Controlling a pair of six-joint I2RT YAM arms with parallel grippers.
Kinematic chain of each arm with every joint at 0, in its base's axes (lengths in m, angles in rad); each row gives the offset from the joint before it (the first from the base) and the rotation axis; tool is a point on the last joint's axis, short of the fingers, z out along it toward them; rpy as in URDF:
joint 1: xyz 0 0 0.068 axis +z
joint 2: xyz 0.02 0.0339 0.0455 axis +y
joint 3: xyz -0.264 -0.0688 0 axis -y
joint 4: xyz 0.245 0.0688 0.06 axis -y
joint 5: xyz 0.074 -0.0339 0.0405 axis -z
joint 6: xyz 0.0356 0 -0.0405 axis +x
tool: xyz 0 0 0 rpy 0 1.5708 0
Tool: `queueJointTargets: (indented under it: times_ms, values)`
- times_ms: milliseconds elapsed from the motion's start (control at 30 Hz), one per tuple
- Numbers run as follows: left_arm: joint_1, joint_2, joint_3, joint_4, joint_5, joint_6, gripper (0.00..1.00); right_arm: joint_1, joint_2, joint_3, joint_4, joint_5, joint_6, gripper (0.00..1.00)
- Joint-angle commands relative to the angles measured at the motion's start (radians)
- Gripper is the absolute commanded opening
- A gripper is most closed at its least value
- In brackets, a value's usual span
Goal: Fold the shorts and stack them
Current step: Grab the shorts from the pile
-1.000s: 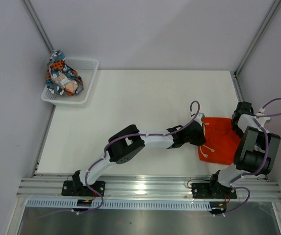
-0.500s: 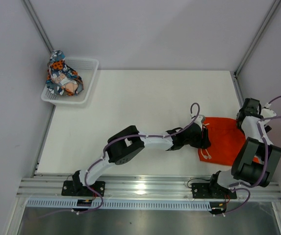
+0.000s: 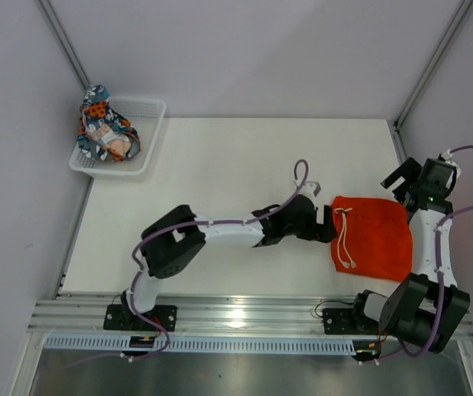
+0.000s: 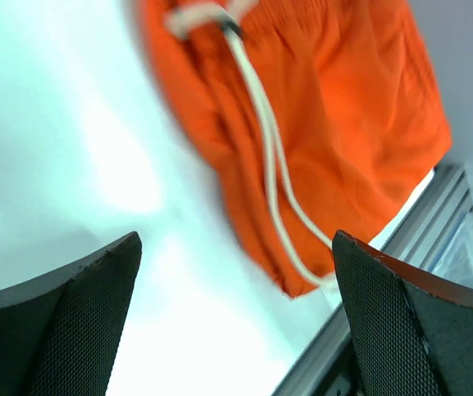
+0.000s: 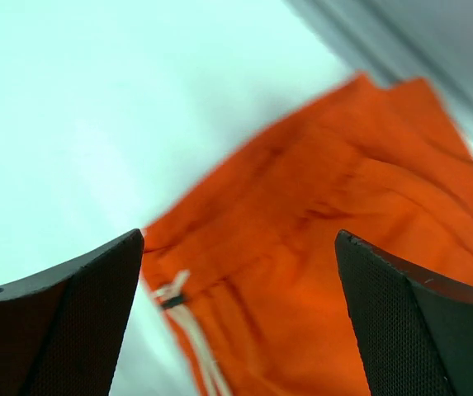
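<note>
While both arms stand clear of it, you see the orange shorts [image 3: 374,235] lying flat by the worktop's [image 3: 219,181] right edge, toward the near side. Their white drawstring [image 3: 343,241] trails over the left end. The left gripper [image 3: 328,223] sits just off that end and the right gripper [image 3: 401,175] off the far right corner, both gaping and empty. The printed shorts [image 3: 104,132] are heaped in a white mesh basket [image 3: 150,132] at the far left corner. A second ago both grippers were on the orange cloth.

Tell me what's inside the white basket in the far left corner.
The printed shorts sit bunched up in the white basket, heaped above its rim. Anything beneath them, and the basket floor there, is covered.
</note>
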Motion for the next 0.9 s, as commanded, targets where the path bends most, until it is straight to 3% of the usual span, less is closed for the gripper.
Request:
queueJointTargets:
  times_ms: [0, 167, 267, 467, 567, 600, 667, 867]
  values:
    - [0.071, -0.204, -0.099, -0.016, -0.074, 0.024, 0.99, 0.016, -0.045, 0.03, 0.085, -0.262, 0.017, 0.99]
    - [0.204, -0.445, -0.313, -0.091, -0.113, 0.025, 0.99, 0.109, -0.063, 0.026, 0.128, -0.201, 0.119, 0.99]
    - [0.327, -0.588, -0.366, -0.211, -0.165, 0.066, 0.99, 0.218, -0.027, 0.047, 0.128, -0.169, 0.108, 1.0]
    - [0.684, -0.837, -0.374, -0.361, -0.169, 0.157, 0.98, 0.428, 0.046, 0.019, 0.243, -0.149, 0.149, 0.99]
    - [0.822, -0.848, -0.282, -0.501, -0.182, 0.195, 0.96, 0.615, 0.059, -0.019, 0.314, -0.071, 0.166, 0.99]
    - [0.911, -0.833, -0.192, -0.529, -0.201, 0.198, 0.96, 0.677, 0.061, -0.028, 0.329, -0.012, 0.148, 0.99]
    - [1.021, -0.813, -0.158, -0.573, -0.206, 0.192, 0.97, 0.833, 0.082, -0.039, 0.358, 0.16, 0.099, 0.99]
    - [1.221, -0.652, 0.013, -0.605, -0.25, 0.163, 0.99, 0.887, 0.145, -0.091, 0.495, 0.064, 0.117, 0.99]
